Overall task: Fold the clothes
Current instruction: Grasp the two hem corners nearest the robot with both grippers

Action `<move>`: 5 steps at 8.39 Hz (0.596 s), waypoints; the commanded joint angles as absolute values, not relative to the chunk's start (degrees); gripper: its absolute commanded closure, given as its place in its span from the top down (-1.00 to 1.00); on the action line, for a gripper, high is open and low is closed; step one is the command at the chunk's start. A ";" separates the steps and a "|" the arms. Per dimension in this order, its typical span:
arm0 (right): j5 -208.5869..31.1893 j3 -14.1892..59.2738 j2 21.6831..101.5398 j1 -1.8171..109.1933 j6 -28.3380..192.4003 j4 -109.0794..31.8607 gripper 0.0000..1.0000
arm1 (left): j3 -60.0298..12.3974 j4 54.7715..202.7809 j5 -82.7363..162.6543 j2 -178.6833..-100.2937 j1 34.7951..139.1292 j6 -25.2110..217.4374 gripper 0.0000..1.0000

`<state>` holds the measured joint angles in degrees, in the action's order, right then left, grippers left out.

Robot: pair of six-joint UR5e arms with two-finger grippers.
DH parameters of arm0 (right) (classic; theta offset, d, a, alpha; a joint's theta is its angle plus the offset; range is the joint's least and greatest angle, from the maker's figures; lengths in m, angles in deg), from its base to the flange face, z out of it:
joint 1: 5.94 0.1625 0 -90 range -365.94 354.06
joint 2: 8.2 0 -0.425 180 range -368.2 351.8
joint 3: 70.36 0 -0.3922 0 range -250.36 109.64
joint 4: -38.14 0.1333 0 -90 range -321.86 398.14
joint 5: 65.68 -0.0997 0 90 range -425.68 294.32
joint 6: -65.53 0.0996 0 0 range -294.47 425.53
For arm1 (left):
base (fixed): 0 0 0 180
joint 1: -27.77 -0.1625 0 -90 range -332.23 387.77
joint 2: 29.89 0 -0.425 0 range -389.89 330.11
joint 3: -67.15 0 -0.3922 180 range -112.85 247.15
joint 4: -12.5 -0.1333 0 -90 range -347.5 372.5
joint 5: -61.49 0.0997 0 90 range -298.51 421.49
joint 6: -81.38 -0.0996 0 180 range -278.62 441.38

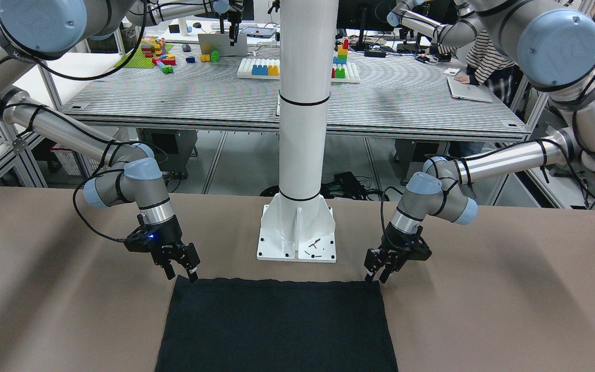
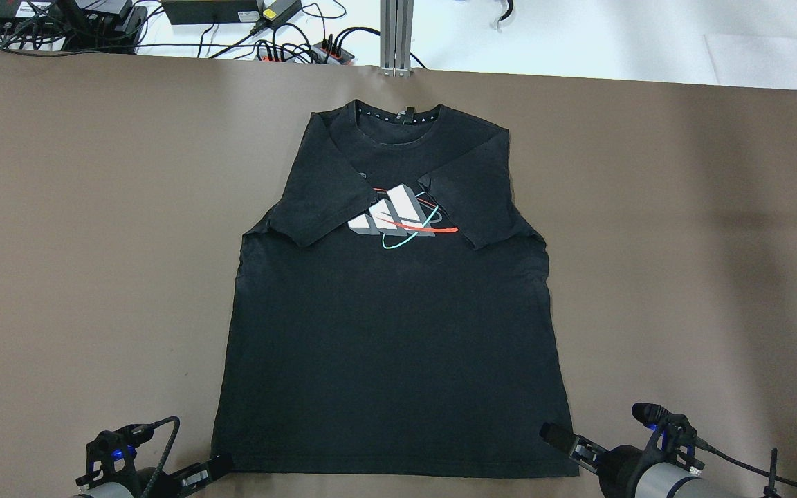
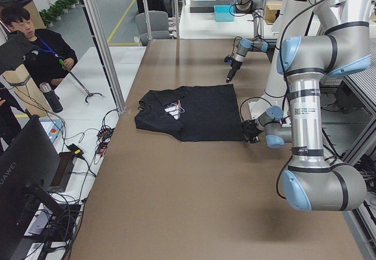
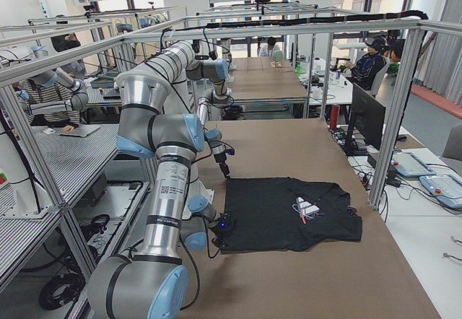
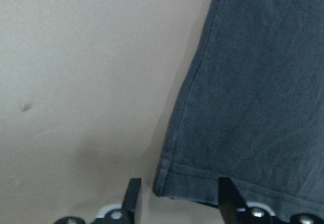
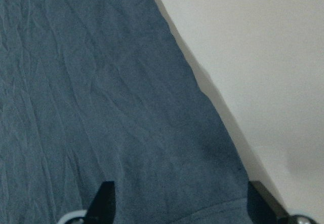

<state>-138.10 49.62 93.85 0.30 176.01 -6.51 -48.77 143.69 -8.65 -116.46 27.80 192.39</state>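
Observation:
The clothes are a black T-shirt (image 2: 391,346) lying flat on the brown table, collar at the far edge, both sleeves folded in over a white, red and teal chest logo. Its bottom hem (image 1: 277,283) faces the robot. My left gripper (image 2: 208,472) is at the hem's left corner. In the left wrist view it (image 5: 177,203) is open, its fingers either side of that corner (image 5: 167,183). My right gripper (image 2: 564,443) is at the other hem corner, and in its wrist view it (image 6: 182,203) is open over the fabric (image 6: 101,107).
The white pillar (image 1: 302,103) and its base plate (image 1: 297,243) stand just behind the hem on the robot's side. Cables and power strips (image 2: 267,41) lie beyond the table's far edge. A seated person (image 3: 35,48) and a monitor (image 3: 23,172) are off that far side.

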 commanded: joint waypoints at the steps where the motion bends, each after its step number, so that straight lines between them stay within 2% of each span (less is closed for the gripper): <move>1: -138.01 49.61 94.02 0.30 176.01 -6.51 0.84 | -48.77 143.72 -8.38 -116.38 27.68 192.39 -0.01; 2: -138.10 49.52 94.02 0.30 176.01 -6.51 0.84 | -48.95 143.72 -8.38 -116.29 27.68 192.39 -0.29; 3: -138.01 49.52 94.02 0.30 176.01 -6.51 0.84 | -48.95 143.72 -8.38 -116.29 27.68 192.39 -0.39; 5: -138.01 49.52 94.11 0.30 176.01 -6.51 0.84 | -48.95 143.72 -8.29 -116.20 27.85 192.39 -0.40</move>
